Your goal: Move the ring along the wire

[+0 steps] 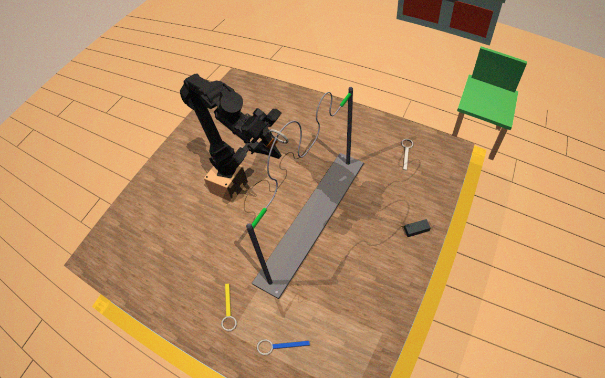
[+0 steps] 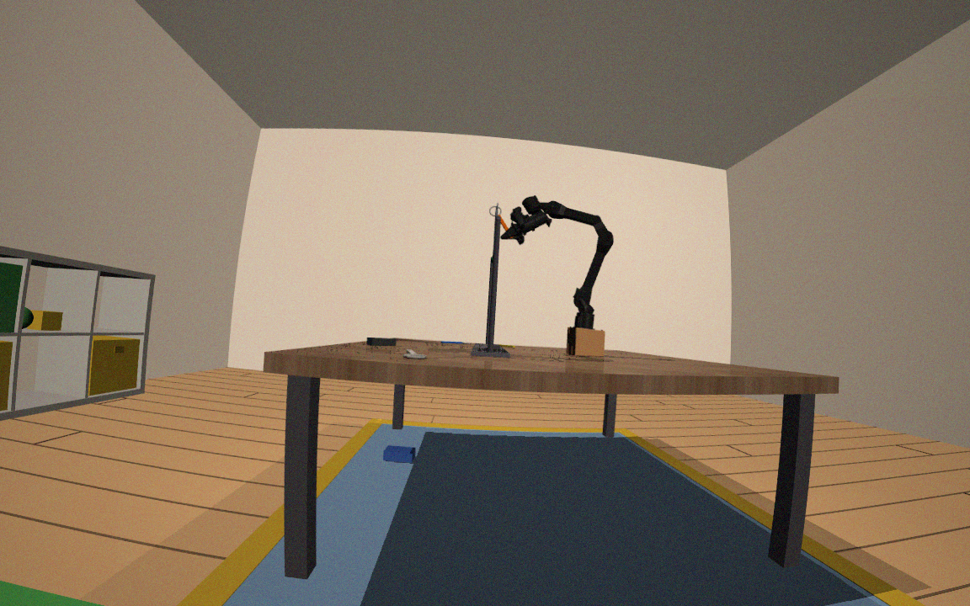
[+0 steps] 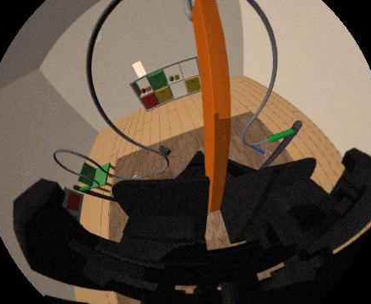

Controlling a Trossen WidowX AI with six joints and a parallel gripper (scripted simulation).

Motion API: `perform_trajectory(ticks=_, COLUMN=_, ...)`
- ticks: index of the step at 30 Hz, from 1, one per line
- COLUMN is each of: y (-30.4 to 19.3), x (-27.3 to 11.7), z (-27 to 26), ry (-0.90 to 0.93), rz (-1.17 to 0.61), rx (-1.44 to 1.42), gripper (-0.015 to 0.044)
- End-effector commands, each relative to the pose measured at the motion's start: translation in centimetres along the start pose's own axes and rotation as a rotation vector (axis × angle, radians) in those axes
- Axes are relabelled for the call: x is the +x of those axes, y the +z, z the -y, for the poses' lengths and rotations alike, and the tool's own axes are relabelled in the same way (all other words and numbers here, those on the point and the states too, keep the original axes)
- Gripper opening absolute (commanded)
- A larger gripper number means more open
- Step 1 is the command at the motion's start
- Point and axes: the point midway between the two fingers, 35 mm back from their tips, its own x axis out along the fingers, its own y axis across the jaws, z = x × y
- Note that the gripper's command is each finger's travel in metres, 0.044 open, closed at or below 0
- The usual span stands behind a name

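Note:
My gripper [image 1: 270,145] [image 3: 202,154] is shut on the orange handle [image 2: 503,222] [image 3: 216,93], below the ring. The pale ring [image 1: 285,138] [image 2: 490,211] is around the thin grey wire [image 1: 268,161] [image 3: 91,63], at the near side of its tall middle arch; the gap between them is too small to judge. In the wrist view only a bit of the ring shows at the top edge. One green part [image 1: 258,217] [image 3: 280,135] is at the near post [image 1: 259,253]; the other green part [image 1: 346,99] [image 3: 84,188] is at the far post [image 1: 349,126].
The wire dips and rises again between the arch and the far post. The grey base plate [image 1: 304,220] joins the posts. A white-handled ring [image 1: 405,157], a black box [image 1: 417,228], a yellow-handled ring [image 1: 228,301] and a blue-handled ring [image 1: 290,344] lie on the table.

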Motion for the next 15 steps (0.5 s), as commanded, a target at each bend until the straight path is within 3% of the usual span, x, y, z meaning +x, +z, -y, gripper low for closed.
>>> perform_trajectory(ticks=1, y=0.05, x=-0.18, z=0.11, ry=-0.028, rz=0.013, rx=-0.052, gripper=-0.015)
perform_trajectory(ticks=15, y=0.13, x=-0.15, z=0.65, ry=-0.115, rz=0.034, rx=-0.202, gripper=-0.015)
